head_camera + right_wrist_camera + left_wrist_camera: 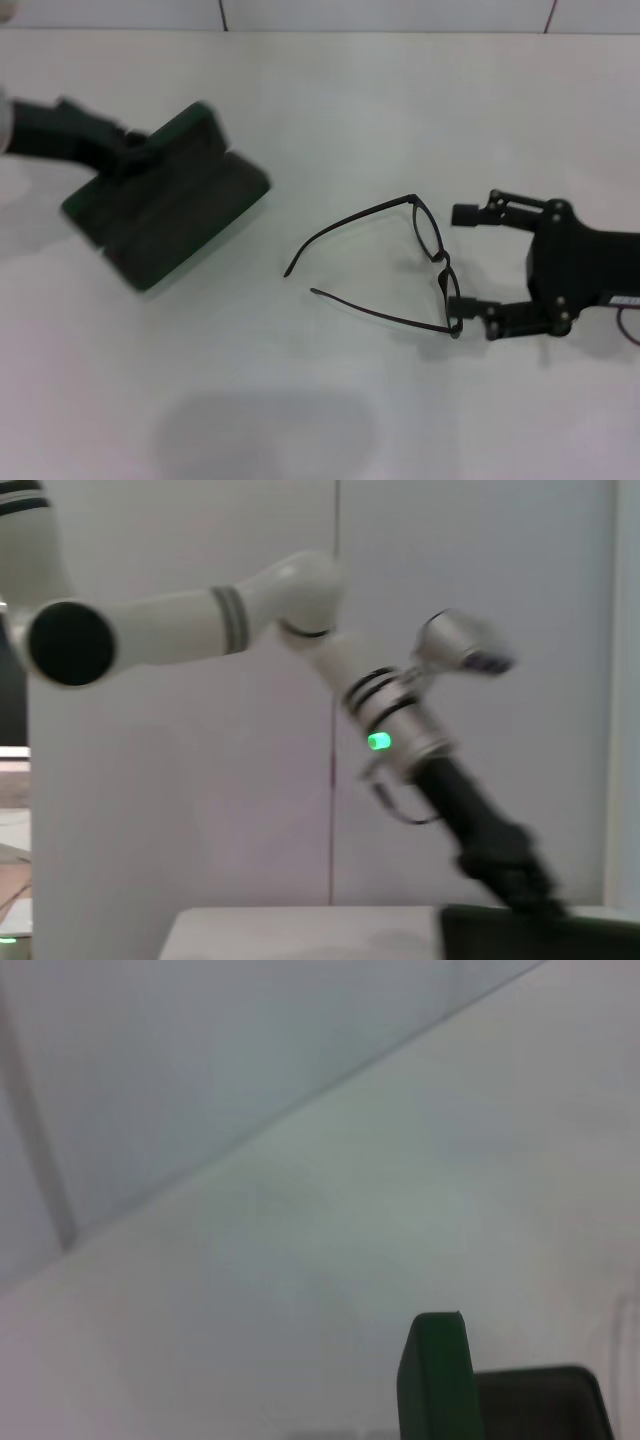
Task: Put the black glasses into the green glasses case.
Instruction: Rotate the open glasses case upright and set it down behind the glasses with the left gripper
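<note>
The black glasses [400,262] lie unfolded on the white desk [330,120], a little right of the middle in the head view. Their front, with both lenses, faces toward 3 o'clock, and the two long thin arms trail away toward 9 o'clock, so the long axis runs roughly 3 to 9.

The right end effector [460,262] sits at 3 o'clock from the glasses, well above the desk, with its two fingers spread wide open. One fingertip is just beyond the far lens; the other only overlaps the near corner of the frame in view, well above it.

The green glasses case [165,195] is well apart from the glasses, off toward 10 o'clock, held open in the air with its lid tipped back. The left end effector [135,150] is closed on the lid at the far side. In the left wrist view the lid's green edge [440,1375] stands upright.
</note>
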You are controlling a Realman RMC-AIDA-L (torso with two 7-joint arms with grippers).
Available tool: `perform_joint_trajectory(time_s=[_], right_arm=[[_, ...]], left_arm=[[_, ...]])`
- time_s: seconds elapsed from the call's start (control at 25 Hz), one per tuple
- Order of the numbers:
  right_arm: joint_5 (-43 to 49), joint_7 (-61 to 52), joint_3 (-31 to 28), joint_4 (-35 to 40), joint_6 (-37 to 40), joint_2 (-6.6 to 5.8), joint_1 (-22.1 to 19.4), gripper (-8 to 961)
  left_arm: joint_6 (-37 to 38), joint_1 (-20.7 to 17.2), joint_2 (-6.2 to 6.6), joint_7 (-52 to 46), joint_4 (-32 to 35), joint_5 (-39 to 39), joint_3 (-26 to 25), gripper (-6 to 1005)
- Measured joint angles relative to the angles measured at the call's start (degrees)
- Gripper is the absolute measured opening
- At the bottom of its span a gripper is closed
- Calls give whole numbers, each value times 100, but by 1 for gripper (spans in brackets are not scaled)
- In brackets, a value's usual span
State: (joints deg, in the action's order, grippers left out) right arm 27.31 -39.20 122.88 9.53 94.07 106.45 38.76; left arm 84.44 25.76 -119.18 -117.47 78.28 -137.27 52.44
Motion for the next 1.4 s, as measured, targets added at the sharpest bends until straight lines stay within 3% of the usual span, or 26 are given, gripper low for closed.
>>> perform_joint_trajectory(time_s=[0.12, 0.4, 0.56, 0.88, 1.24, 1.4], right_arm=[[53, 64, 15, 4, 5, 117, -20, 870], [313, 141, -3, -17, -29, 425, -73, 870], [330, 235, -9, 1, -30, 469, -218, 870], [319, 323, -11, -30, -36, 495, -355, 870], [282, 343, -52, -49, -42, 499, -423, 870], [271, 343, -241, -49, -95, 506, -437, 869]], left_arm=[[-108, 642, 22, 545, -473, 36, 64, 202], [-1190, 2010, 81, 1734, -2153, -57, 456, 209], [-1641, 2666, 27, 2011, -2918, -289, 620, 213], [-2170, 2946, -74, 1951, -3205, -145, 1625, 222], [-2321, 2926, -87, 1826, -3149, -50, 2242, 231], [-2334, 2824, -80, 1808, -2968, 429, 2264, 312]])
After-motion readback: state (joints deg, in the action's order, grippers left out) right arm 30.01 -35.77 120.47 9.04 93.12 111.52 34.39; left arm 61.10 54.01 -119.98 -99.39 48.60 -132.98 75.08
